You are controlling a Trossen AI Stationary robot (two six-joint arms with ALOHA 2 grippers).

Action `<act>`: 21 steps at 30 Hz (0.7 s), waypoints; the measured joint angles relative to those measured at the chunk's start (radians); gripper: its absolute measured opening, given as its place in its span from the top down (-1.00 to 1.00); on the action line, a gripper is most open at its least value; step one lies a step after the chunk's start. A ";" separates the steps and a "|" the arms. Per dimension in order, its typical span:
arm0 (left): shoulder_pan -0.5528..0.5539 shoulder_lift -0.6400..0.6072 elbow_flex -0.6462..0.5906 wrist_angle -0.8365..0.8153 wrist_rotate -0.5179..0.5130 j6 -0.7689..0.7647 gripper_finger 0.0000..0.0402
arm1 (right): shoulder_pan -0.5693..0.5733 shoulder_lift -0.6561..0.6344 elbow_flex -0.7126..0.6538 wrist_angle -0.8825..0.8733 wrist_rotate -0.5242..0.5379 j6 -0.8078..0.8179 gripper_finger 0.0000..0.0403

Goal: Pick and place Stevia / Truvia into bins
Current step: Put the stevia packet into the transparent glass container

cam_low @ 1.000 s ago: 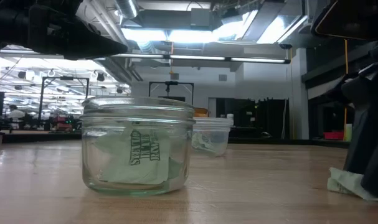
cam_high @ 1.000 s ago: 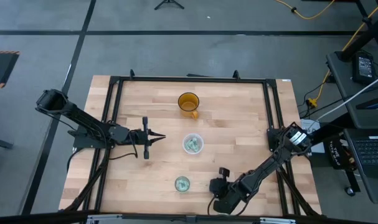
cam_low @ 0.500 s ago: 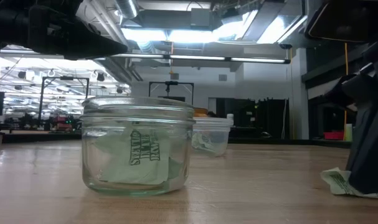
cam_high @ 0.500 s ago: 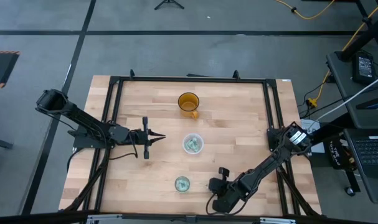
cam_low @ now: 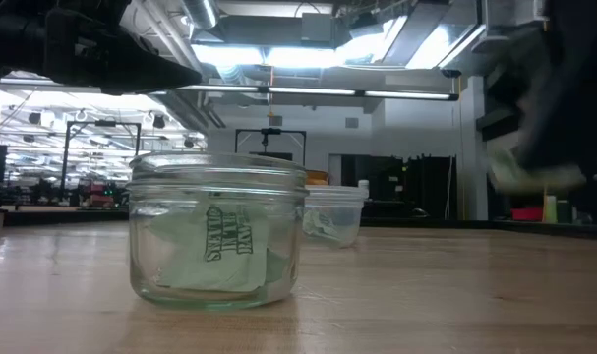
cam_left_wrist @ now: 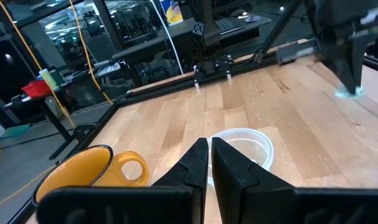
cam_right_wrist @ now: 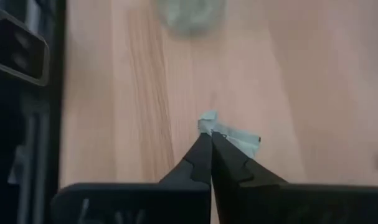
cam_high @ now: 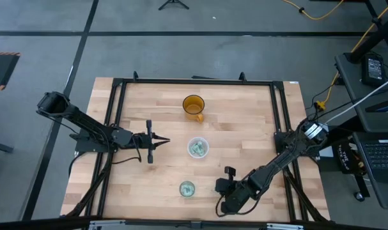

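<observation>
Our right gripper, clamped on a Stevia sachet at the high view's lower centre, has the small greenish bin just to its left, nearer than the left gripper, pinched together.

**Sachets in both bins, one lifted**

We see a green-white Stevia sachet pinched in the right end effector above the worktop. The glass bin holds sachets upright; the wider clear bin holds more.

R claw beside greenish bin
</observation>
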 joint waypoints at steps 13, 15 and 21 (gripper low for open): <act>0.000 0.000 0.000 0.000 0.000 -0.001 0.91 | -0.016 -0.151 0.002 0.002 0.087 -0.175 1.00; 0.000 0.000 0.000 0.000 0.000 0.000 0.91 | -0.016 -0.170 0.002 0.002 0.117 -0.207 1.00; 0.000 0.000 0.000 0.000 0.000 0.000 0.91 | -0.018 -0.197 0.003 0.026 0.171 -0.293 1.00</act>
